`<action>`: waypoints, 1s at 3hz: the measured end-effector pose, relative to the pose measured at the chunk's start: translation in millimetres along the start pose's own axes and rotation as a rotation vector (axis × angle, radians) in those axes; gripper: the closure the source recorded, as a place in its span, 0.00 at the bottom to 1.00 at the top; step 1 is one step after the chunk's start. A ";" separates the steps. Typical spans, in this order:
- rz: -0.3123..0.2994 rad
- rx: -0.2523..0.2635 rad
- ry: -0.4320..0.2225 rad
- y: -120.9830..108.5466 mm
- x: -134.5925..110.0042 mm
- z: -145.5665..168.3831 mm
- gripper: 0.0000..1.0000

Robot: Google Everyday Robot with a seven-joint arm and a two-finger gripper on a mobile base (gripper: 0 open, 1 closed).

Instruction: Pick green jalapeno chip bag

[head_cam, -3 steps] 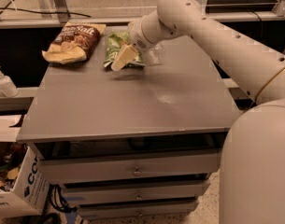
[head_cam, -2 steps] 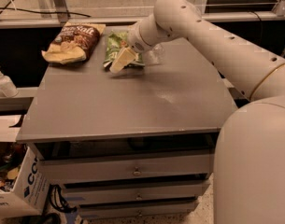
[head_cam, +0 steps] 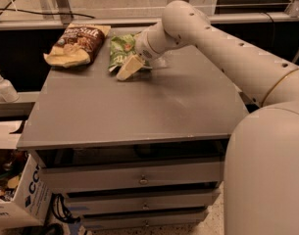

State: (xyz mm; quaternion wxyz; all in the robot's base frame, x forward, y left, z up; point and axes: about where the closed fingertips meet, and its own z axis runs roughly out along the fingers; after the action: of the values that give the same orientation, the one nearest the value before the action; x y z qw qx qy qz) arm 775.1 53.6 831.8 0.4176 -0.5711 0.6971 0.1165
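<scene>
The green jalapeno chip bag (head_cam: pixel 119 49) lies flat at the back middle of the grey cabinet top (head_cam: pixel 139 106), with white lettering showing. My gripper (head_cam: pixel 129 68) reaches in from the right on the long white arm (head_cam: pixel 222 48). It rests at the bag's near right edge, low over the top and touching or just above the bag. The gripper covers the bag's right side.
A larger brown "Sea Salt" chip bag (head_cam: pixel 78 43) lies to the left of the green bag at the back left corner. A pump bottle (head_cam: pixel 4 86) stands on a ledge to the left. A cardboard box (head_cam: pixel 16 199) sits on the floor at lower left. Drawers (head_cam: pixel 139 180) face me.
The gripper has sunk slightly toward the green bag's near edge. The bags have not moved.
</scene>
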 end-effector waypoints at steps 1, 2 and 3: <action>-0.003 0.000 -0.008 -0.1 0.4 -0.2 0.41; -0.003 0.000 -0.009 -0.4 -0.1 -0.6 0.64; -0.003 0.000 -0.009 -0.5 -0.3 -0.8 0.87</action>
State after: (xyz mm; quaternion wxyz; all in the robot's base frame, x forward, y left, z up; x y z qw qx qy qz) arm 775.2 53.2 832.7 0.4210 -0.5718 0.6941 0.1185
